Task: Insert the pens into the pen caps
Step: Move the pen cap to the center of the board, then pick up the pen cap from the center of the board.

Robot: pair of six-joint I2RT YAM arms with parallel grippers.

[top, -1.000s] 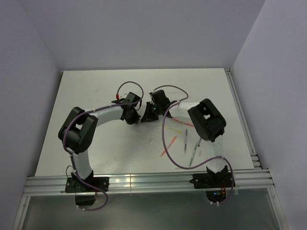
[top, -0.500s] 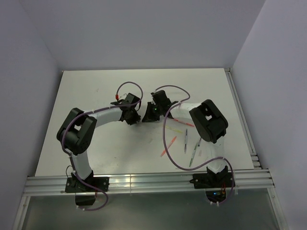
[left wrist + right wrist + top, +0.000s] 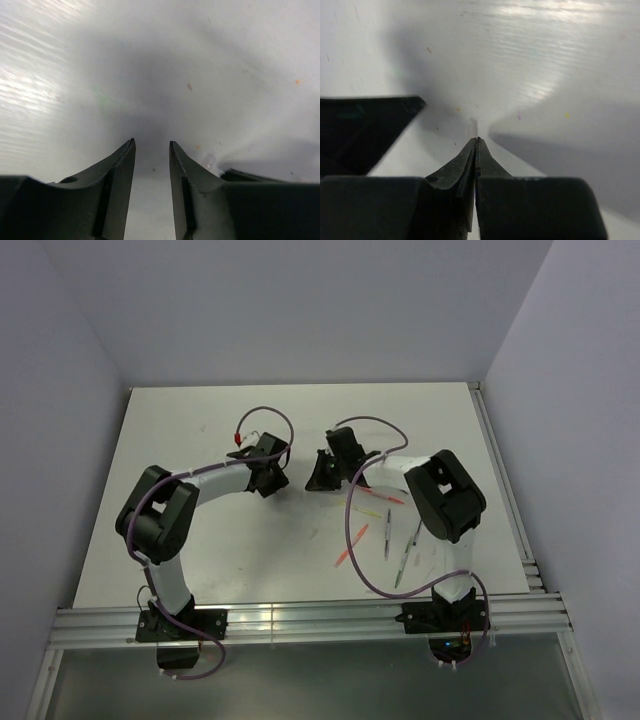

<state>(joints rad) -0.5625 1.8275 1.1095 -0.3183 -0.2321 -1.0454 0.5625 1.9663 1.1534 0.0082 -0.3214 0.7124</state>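
My left gripper (image 3: 270, 481) is near the table's middle, jaws a little apart and empty (image 3: 151, 145). My right gripper (image 3: 320, 478) faces it across a small gap, jaws pressed shut (image 3: 478, 140). A small pale translucent pen cap (image 3: 472, 127) sits right at the right gripper's tips; I cannot tell whether it is pinched. It also shows in the left wrist view (image 3: 210, 161) beside my left gripper's right finger. Several pens lie right of centre: red-pink (image 3: 381, 496), yellow (image 3: 371, 512), orange (image 3: 350, 546), grey (image 3: 387, 538) and green-clear (image 3: 404, 562).
The white table (image 3: 200, 440) has a grey wall behind and on both sides. A metal rail (image 3: 300, 620) runs along the near edge. The right arm's purple cable (image 3: 352, 540) loops over the pens. Small coloured ink specks mark the surface.
The two grippers have drawn apart: the right one has moved right and slightly back, the left one has shifted a little up and left. The pens have not moved.
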